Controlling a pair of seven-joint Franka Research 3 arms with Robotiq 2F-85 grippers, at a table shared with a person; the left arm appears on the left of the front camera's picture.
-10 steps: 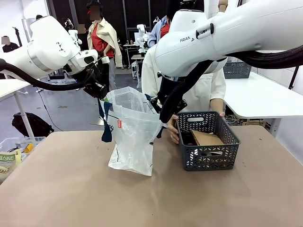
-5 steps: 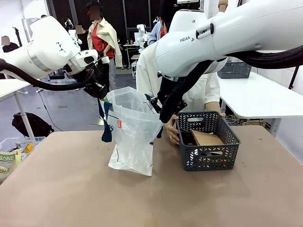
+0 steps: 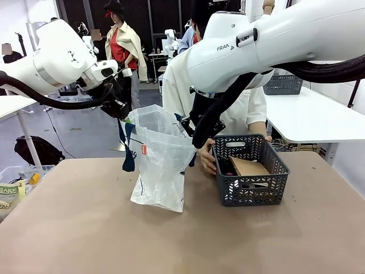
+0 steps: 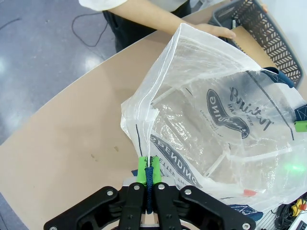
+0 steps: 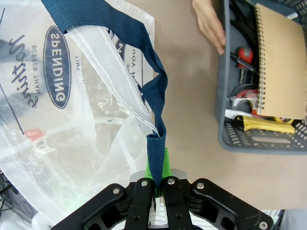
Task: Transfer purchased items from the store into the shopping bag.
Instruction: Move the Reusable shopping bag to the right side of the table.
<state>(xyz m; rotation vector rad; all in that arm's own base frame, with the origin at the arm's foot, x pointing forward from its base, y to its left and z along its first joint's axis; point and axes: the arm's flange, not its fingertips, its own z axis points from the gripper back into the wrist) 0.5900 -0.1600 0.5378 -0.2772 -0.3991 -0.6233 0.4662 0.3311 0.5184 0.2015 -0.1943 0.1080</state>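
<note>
Front: the shopping bag (image 3: 159,165) is standing open on the counter (image 3: 85,228) beside the basket (image 3: 251,191) — nothing going in yet. Left wrist: the left hand (image 4: 147,168) is pinching one navy strap (image 4: 150,184); the bag is looking empty, crinkles clouding its bottom. Right wrist: the right hand (image 5: 156,175) is pinching the other strap (image 5: 149,96); the notebook (image 5: 280,62) is waiting in the basket, partly cut off.

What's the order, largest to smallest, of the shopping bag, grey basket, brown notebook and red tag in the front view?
First, shopping bag and basket, too close to rank: bag taller, basket wider.
Then notebook, partly hidden inside the basket.
Last, red tag.
</note>
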